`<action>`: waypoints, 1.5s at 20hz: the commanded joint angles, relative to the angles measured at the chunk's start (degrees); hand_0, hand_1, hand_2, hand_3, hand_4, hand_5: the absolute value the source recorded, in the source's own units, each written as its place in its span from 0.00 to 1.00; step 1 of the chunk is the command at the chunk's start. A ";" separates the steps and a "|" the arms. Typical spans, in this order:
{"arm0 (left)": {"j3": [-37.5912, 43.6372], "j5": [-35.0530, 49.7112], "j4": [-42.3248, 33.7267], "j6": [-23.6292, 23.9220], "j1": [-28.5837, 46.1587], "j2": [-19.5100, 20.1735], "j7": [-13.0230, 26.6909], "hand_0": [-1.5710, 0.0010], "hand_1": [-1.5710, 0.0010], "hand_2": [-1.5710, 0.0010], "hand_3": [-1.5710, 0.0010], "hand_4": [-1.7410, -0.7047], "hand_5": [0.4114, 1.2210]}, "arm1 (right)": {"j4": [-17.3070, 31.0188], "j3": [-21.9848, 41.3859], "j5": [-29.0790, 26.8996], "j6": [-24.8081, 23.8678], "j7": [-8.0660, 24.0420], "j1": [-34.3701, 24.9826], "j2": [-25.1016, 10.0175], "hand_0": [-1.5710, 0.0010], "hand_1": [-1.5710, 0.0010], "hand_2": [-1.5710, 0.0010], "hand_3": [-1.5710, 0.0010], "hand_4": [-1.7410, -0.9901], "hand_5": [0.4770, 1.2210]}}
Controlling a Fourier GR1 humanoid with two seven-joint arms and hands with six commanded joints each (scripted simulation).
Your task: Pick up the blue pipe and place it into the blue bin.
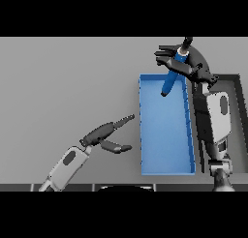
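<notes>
The blue pipe [172,76] hangs tilted over the far end of the blue bin [143,130], its lower tip pointing down into the bin. My right hand [186,64] is curled round the pipe's upper part, above the bin's far right corner. The bin is a long open blue box lying lengthwise in the right half of the table, and its floor is bare. My left hand [104,134] hovers over the table just left of the bin, fingers straight and spread, holding nothing.
A dark-rimmed grey tray [237,116] lies right of the blue bin, partly hidden by my right arm. Grey table top stretches to the left and far side.
</notes>
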 commanded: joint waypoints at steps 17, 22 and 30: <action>-0.10 0.08 -1.13 0.53 0.04 -0.19 1.31 1.00 1.00 1.00 1.00 0.82 0.05 | 8.35 42.78 -26.71 -15.36 1.77 8.72 -19.77 0.66 0.70 0.71 0.77 0.61 0.89; 0.19 0.47 -0.49 0.33 0.01 -0.34 0.72 1.00 1.00 1.00 1.00 0.82 0.05 | 10.07 50.78 -19.50 -12.47 1.02 4.62 -21.04 0.89 0.90 0.90 0.92 0.79 0.55; -0.48 0.10 -1.09 0.78 0.86 -0.85 1.10 1.00 1.00 1.00 1.00 0.80 0.06 | 10.39 51.50 -16.96 -13.99 -2.91 5.66 -20.63 0.98 0.98 0.98 0.99 0.83 0.30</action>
